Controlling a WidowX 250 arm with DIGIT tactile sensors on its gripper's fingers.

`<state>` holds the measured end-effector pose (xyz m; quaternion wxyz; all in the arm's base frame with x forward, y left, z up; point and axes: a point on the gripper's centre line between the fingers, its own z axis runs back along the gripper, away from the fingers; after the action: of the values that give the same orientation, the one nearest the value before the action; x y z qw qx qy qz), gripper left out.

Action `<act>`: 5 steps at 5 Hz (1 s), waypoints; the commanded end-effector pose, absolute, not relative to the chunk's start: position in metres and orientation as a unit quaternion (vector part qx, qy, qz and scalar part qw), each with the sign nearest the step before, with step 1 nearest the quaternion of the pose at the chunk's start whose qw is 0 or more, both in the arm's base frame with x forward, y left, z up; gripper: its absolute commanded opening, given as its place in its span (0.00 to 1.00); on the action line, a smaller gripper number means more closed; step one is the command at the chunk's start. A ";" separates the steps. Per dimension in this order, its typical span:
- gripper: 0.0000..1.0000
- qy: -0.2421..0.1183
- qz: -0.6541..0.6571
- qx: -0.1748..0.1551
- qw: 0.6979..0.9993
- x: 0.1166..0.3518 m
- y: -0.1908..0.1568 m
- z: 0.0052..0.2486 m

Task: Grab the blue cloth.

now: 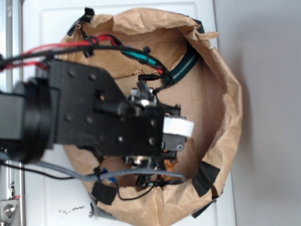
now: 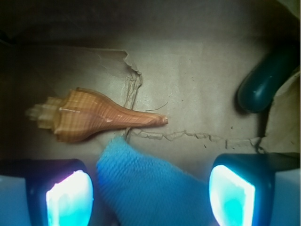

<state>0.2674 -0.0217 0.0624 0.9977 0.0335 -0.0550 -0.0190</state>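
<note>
In the wrist view the blue cloth (image 2: 150, 188) lies on the brown paper floor, a fuzzy wedge pointing up toward the seashell. My gripper (image 2: 150, 197) is open, with its two glowing pads (image 2: 68, 200) standing wide on either side of the cloth and not touching it. The orange-brown seashell (image 2: 89, 117) lies just beyond the cloth's tip. In the exterior view the black gripper body (image 1: 150, 132) hangs low inside the brown paper bowl (image 1: 225, 113); the cloth is hidden beneath it.
A dark green glossy curved object (image 2: 265, 80) rests at the right wall of the bowl, also seen in the exterior view (image 1: 186, 66). The paper floor is torn along a crack (image 2: 188, 135). Crumpled paper walls ring the space. Red and black cables (image 1: 70, 47) trail over the arm.
</note>
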 end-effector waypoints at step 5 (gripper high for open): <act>0.00 -0.048 0.015 0.002 0.999 0.257 -0.008 0.088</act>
<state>0.2504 -0.0126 0.0731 0.9998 0.0028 -0.0163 0.0090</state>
